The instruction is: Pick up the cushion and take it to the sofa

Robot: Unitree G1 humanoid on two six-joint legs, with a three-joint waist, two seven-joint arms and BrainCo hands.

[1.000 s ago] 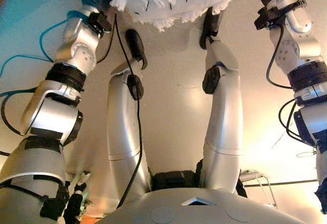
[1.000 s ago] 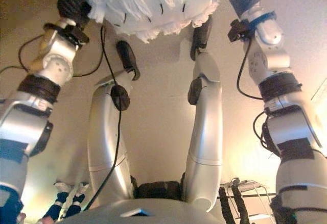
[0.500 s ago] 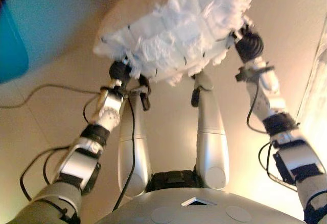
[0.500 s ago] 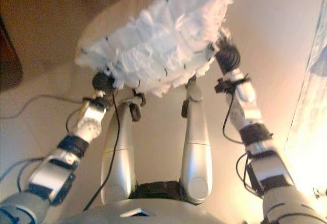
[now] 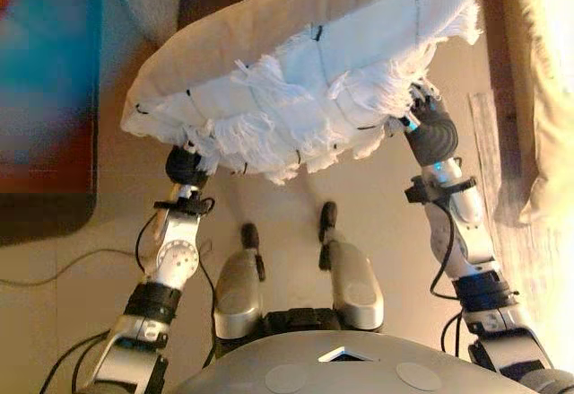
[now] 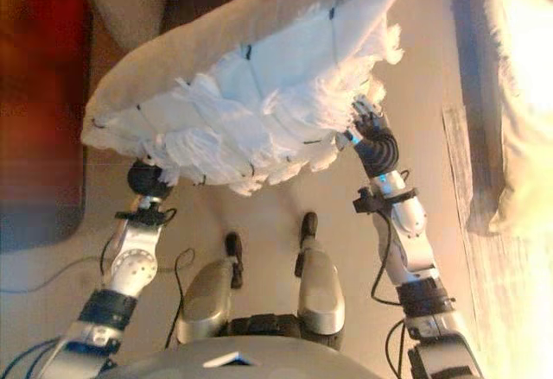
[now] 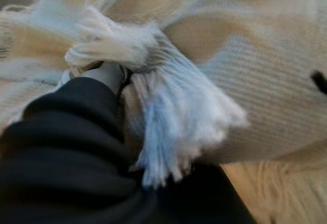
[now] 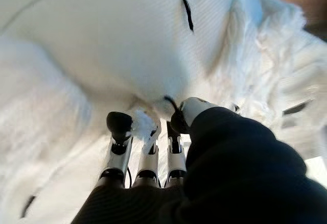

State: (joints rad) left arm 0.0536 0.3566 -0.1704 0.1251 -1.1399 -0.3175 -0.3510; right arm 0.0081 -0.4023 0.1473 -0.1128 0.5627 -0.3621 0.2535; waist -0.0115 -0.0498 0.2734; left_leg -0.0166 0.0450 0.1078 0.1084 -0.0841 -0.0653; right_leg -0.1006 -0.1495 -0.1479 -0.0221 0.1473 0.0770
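The cushion (image 5: 296,80) is off the floor, carried between both hands. The right hand (image 8: 148,147) presses it with straight fingers; the left hand (image 7: 102,78) is buried in fringe, its grasp unclear. The walk to the sofa (image 5: 543,80) at the right edge remains.

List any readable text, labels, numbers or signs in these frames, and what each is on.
None: no view shows a word, number, label or sign.
The cushion bears only fringe and short dark stitches, no print.
The left hand and right hand covers show no markings.
The rug shows blurred colour, nothing legible.
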